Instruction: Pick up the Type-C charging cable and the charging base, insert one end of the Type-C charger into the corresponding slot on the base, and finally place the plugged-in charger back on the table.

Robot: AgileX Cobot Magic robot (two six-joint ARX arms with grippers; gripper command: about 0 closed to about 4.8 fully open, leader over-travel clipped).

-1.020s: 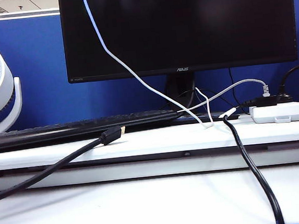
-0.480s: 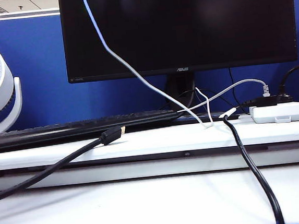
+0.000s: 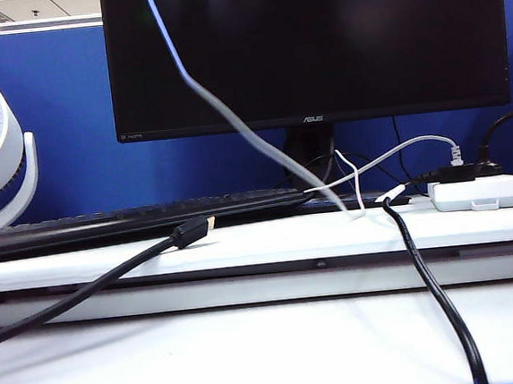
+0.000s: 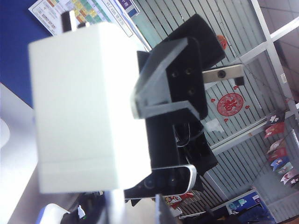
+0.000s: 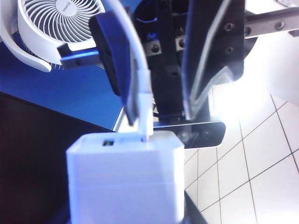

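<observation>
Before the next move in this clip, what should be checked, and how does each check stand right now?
1. Plug seated: the Type-C charging cable enters the top of the charging base in the right wrist view. Ok.
2. Left gripper, above the base: the jaws stand apart, but the cable lies against one finger. Not ok.
3. Right gripper, under the base: its fingers are mostly hidden by the base. Cannot tell.
4. Cable at rest: it is blurred in the exterior view, so likely swinging. Not ok.
5. Landing spot: the front of the table is bare between the black cables. Ok.
</observation>
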